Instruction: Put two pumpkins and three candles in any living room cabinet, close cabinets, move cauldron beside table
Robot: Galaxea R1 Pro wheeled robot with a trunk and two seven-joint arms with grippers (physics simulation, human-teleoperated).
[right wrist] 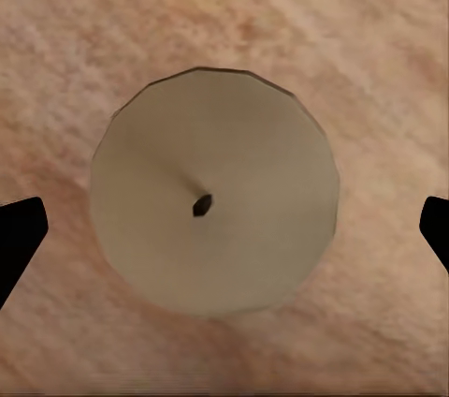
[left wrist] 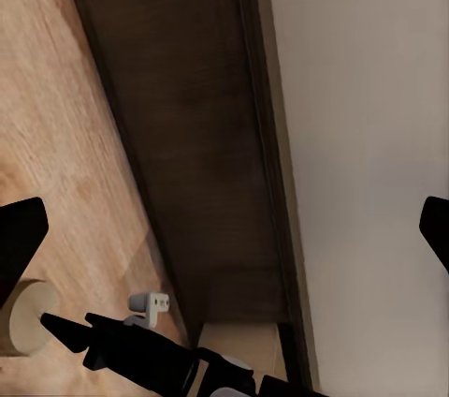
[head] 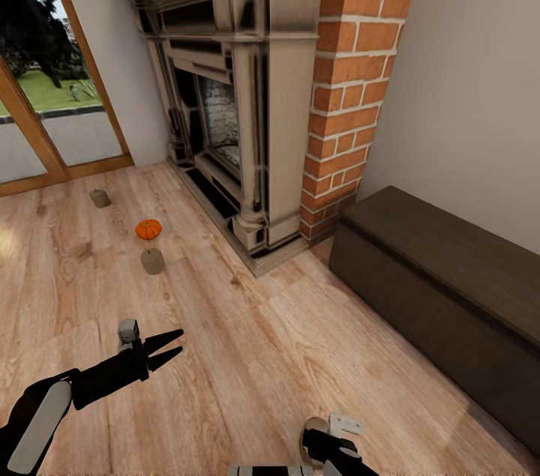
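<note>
Two tan candles (head: 153, 261) (head: 100, 198) and an orange pumpkin (head: 148, 229) sit on the wood floor in front of the fireplace. A third candle (right wrist: 215, 191) stands on the floor directly under my right gripper (right wrist: 224, 228). That gripper is open, with its fingertips (right wrist: 19, 238) wide on either side of the candle and not touching it. In the head view this candle (head: 306, 437) peeks out beside the right gripper (head: 322, 447). My left gripper (head: 180, 341) hovers open and empty over the floor. The dark brown cabinet (head: 450, 288) stands along the right wall, its fronts shut.
A large carved fireplace (head: 232, 101) and a brick column (head: 352, 79) stand ahead. Glass doors (head: 52, 116) are at the far left. In the left wrist view, the cabinet top (left wrist: 206, 135) runs along the pale wall (left wrist: 374, 135), with my right arm (left wrist: 150, 360) beside it.
</note>
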